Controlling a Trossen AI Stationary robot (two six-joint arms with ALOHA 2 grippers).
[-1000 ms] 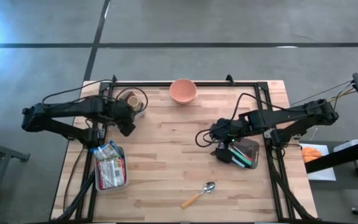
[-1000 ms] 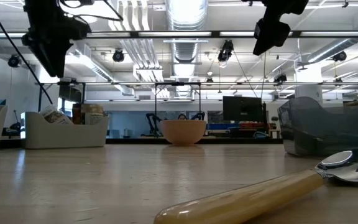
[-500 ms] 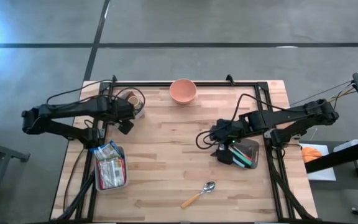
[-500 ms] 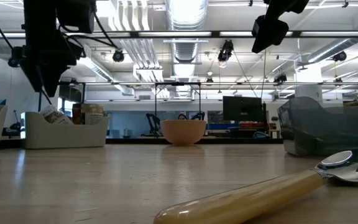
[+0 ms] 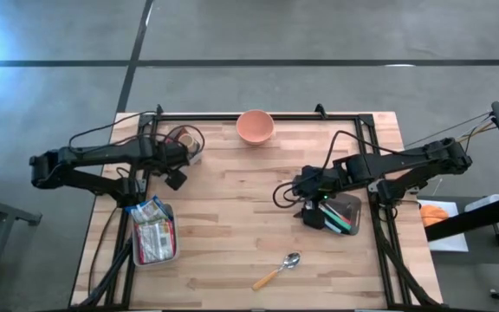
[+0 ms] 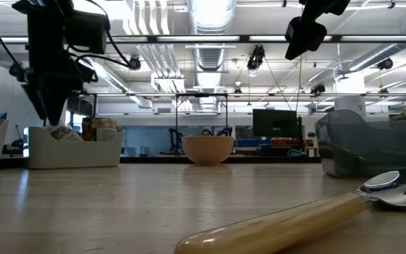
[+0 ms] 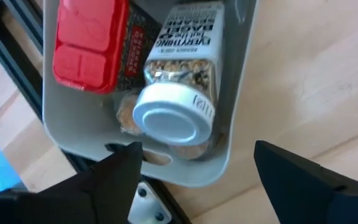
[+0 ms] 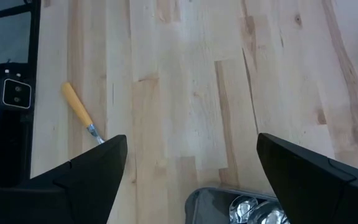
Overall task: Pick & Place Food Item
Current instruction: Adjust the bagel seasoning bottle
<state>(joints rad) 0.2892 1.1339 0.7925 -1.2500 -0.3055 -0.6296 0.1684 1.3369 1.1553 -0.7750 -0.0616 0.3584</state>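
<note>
A seasoning jar (image 7: pixel 182 56) with a white cap (image 7: pixel 171 117) sits in a grey bin (image 7: pixel 235 124) at the table's far left (image 5: pixel 189 139), its cap turned up toward my wrist camera. Beside it lies a red container (image 7: pixel 86 40). My left gripper (image 7: pixel 197 163) hangs open just above the bin's near end (image 5: pixel 178 165), fingers pointing steeply down, the cap between and beyond them; it touches nothing. My right gripper (image 5: pixel 306 198) hovers open above bare wood at the table's middle right (image 8: pixel 191 155).
A pink bowl (image 5: pixel 255 126) stands at the far edge. A spoon with a yellow handle (image 5: pixel 277 270) lies near the front edge. A grey tray of utensils (image 5: pixel 340 212) sits beside my right gripper. A tray of food packets (image 5: pixel 152 232) sits at the near left.
My left gripper has sunk toward the grey bin at the far left and drawn a little closer to it, tipping more steeply downward. My right gripper has stayed where it was.
</note>
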